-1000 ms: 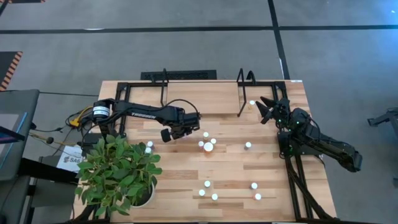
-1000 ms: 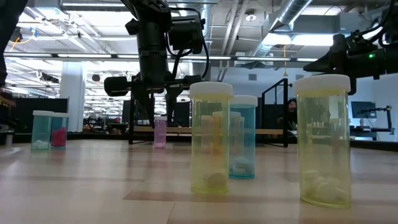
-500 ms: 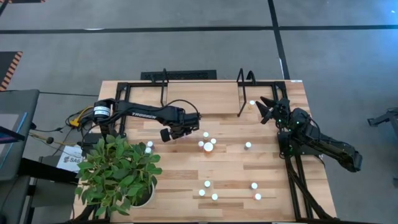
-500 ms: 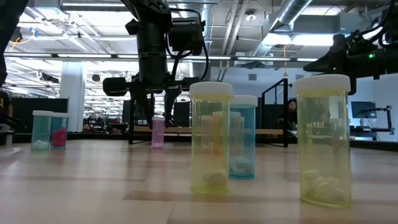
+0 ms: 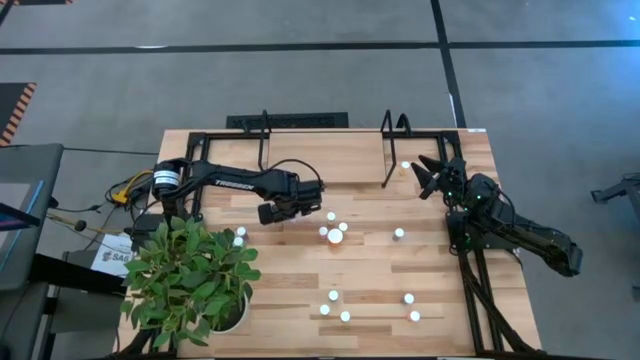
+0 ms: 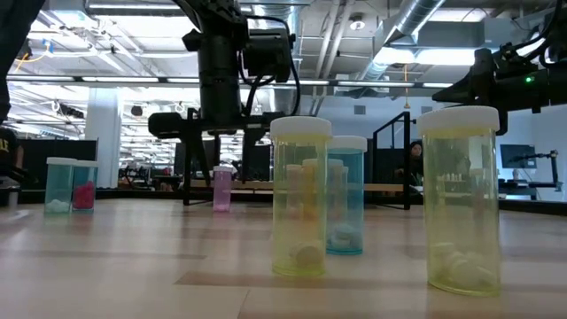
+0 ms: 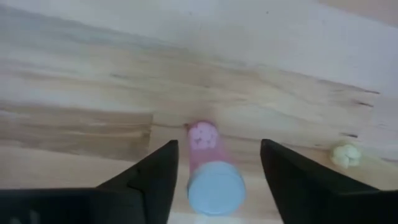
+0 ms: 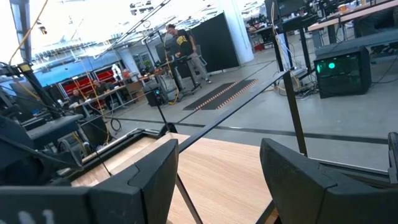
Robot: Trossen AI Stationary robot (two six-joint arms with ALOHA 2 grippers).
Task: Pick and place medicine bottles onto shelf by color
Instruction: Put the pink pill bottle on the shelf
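A small pink medicine bottle (image 7: 208, 167) with a pale cap stands upright on its base on the tabletop, in front of the black-barred shelf (image 5: 330, 150). My left gripper (image 7: 219, 148) points down over it and is open, one finger on each side of the bottle with a gap showing at both. In the low view the bottle (image 6: 221, 189) stands just below this gripper (image 6: 223, 142). My right gripper (image 5: 432, 172) waits open and level at the table's far right, nothing between its fingers. Other bottles show as pale caps (image 5: 332, 232) mid-table.
Two yellowish bottles (image 6: 299, 199) (image 6: 459, 208) and a teal one (image 6: 347, 208) stand near the front. A teal and a pink bottle (image 6: 71, 184) stand at the left. More caps (image 5: 335, 305) dot the near side. A potted plant (image 5: 190, 280) fills the near left corner.
My left gripper has opened and let go of the pink bottle, which now stands by itself on the table between the spread fingers. The arm has stayed over the same spot.
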